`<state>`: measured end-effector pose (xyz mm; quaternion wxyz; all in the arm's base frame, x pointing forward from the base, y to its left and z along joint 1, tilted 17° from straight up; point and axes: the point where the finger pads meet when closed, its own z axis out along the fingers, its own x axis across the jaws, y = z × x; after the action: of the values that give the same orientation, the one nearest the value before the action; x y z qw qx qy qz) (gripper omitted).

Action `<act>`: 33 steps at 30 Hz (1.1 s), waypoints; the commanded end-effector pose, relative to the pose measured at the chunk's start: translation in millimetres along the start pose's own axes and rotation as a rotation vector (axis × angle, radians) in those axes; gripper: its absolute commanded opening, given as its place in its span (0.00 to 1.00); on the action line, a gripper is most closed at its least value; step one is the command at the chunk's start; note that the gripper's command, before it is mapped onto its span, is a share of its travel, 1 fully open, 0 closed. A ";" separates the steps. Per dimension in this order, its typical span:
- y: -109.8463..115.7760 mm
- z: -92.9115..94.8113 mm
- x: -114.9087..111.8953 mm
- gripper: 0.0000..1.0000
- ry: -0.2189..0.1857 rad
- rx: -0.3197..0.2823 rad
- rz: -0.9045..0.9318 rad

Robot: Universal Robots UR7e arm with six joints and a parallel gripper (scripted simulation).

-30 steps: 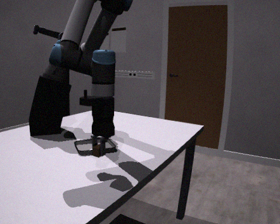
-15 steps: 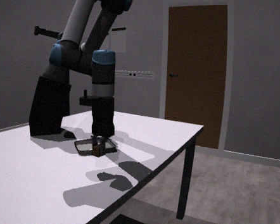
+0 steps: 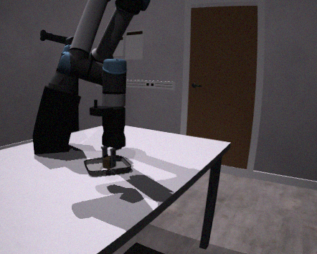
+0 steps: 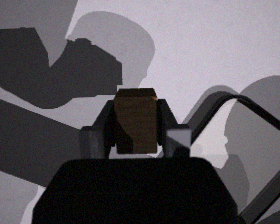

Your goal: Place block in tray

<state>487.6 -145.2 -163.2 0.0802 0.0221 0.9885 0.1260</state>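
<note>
Grey walls and a brown door [image 3: 222, 82] stand behind the white bench [image 3: 176, 151]. At its back-left part the claw [image 3: 108, 153] hangs, clenched on the brown block [image 3: 107, 162], which is still held in the air well above the bench, not yet down in the tray [image 3: 93, 173]. Letting go while the block is not yet down could make it tip or bounce against the dark rim. A sideways drift on the way down could knock that rim and shove the tray across the bench.
</note>
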 end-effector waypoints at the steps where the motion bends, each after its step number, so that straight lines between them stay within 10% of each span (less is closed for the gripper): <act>1: 45.3 -2.7 45.2 0.00 -0.011 0.008 -0.003; 10: 91.5 -2.7 93.3 0.00 -0.010 0.008 -0.003; 33: 94.1 -2.6 96.6 0.00 -0.011 0.008 -0.002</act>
<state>394.2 -49.5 -152.1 0.0851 0.0227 0.9886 0.1220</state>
